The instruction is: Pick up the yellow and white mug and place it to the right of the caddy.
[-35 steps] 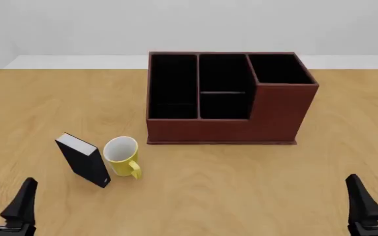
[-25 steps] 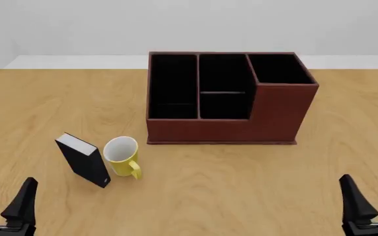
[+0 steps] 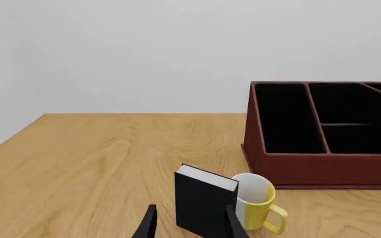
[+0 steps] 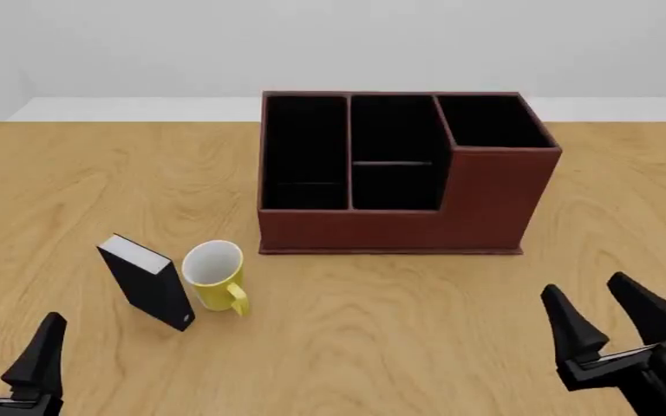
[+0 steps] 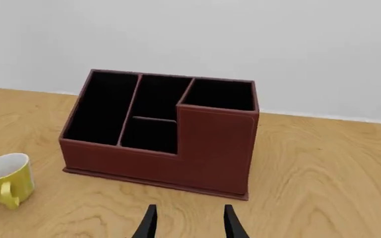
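Observation:
The yellow and white mug stands upright on the table, left of the caddy's front corner, handle toward me; it also shows in the left wrist view and the right wrist view. The reddish-brown caddy stands at mid-table with black compartments and a taller right section, and shows as the caddy and the caddy in the wrist views. My left gripper is open at the front left, well short of the mug. My right gripper is open at the front right, empty.
A small black book-like box stands just left of the mug, nearly touching it; in the left wrist view the box partly hides the mug. The wooden table ends at a white wall behind the caddy.
My right gripper has risen and swung left and forward, toward the caddy's front right. The left gripper, mug, box and caddy have not moved.

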Robot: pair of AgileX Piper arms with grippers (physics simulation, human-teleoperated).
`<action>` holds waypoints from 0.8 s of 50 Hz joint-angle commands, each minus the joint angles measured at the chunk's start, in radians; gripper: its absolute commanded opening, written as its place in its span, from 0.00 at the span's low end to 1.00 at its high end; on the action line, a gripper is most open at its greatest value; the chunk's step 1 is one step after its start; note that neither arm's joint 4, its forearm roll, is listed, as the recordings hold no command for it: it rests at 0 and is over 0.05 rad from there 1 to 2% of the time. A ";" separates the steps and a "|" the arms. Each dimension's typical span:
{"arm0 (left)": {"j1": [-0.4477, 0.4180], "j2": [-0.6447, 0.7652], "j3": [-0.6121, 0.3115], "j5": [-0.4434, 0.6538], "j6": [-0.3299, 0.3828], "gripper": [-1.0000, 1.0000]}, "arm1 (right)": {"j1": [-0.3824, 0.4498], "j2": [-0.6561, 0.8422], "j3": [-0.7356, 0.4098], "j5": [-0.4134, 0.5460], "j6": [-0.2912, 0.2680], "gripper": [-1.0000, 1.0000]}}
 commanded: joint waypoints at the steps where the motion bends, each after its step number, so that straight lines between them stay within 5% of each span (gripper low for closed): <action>1: 0.000 0.000 0.000 0.000 0.000 1.00 | 0.137 0.225 -0.040 -0.138 -0.015 1.00; 2: 0.000 0.000 0.000 0.000 0.000 1.00 | 0.158 0.245 -0.056 -0.137 0.028 1.00; 8: 0.000 0.000 0.000 0.000 0.000 1.00 | 0.208 0.368 -0.077 -0.222 -0.079 1.00; 40: 0.000 0.000 0.000 0.000 0.000 1.00 | 0.343 0.846 -0.165 -0.541 -0.124 1.00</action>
